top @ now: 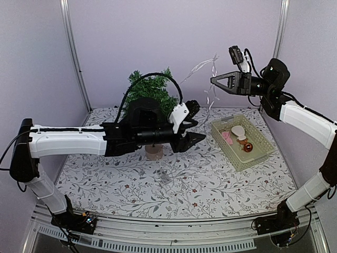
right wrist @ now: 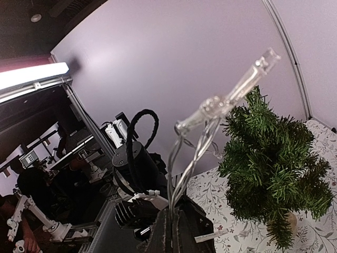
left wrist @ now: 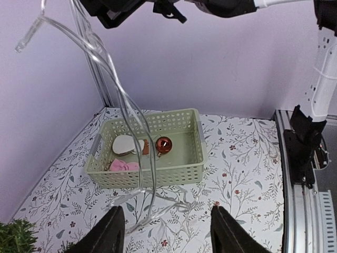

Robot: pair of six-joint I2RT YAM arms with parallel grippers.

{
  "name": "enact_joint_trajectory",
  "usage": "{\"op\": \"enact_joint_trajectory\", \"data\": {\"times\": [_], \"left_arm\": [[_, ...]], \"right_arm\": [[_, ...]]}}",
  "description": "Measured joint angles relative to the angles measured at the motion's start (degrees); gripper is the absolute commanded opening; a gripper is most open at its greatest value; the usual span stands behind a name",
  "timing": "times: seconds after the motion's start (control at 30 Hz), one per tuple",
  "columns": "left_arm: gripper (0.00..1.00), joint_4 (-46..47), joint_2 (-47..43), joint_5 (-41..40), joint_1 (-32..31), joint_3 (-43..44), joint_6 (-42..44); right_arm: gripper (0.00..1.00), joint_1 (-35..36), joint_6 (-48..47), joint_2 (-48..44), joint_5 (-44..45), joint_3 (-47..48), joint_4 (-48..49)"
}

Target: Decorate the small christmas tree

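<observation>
The small christmas tree [top: 152,88] stands at the back of the table on its pale base [top: 154,152]; it also shows in the right wrist view [right wrist: 274,168]. My left arm reaches across in front of it. My left gripper [top: 199,130] is open and empty, between the tree and the basket; in its own view [left wrist: 166,234] the jaws stand wide apart above the table. My right gripper [top: 212,80] is raised high right of the tree and is shut [right wrist: 176,229] on a clear string of lights [right wrist: 210,108]. The string [left wrist: 131,121] hangs in the air by my left gripper, left of the basket.
A pale green basket [top: 260,153] at the right holds a red ball [left wrist: 164,144], a pink bow [left wrist: 125,166] and a white disc [left wrist: 125,143]. Purple walls and metal corner posts [top: 73,52] close the back and sides. The table has a floral cloth [top: 131,184].
</observation>
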Motion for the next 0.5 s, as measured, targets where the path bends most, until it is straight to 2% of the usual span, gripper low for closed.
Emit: {"op": "enact_joint_trajectory", "data": {"times": [0.07, 0.37, 0.5], "left_arm": [[0.61, -0.02, 0.22, 0.37, 0.15, 0.04, -0.02], [0.29, -0.07, 0.46, 3.72, 1.01, 0.17, -2.05], [0.33, -0.15, 0.46, 4.66, 1.11, 0.17, -2.27]], "right_arm": [[0.00, 0.00, 0.02, 0.00, -0.39, 0.00, 0.07], [0.00, 0.00, 0.44, 0.00, -1.68, 0.00, 1.07], [0.00, 0.00, 0.46, 0.00, -1.79, 0.00, 1.27]]}}
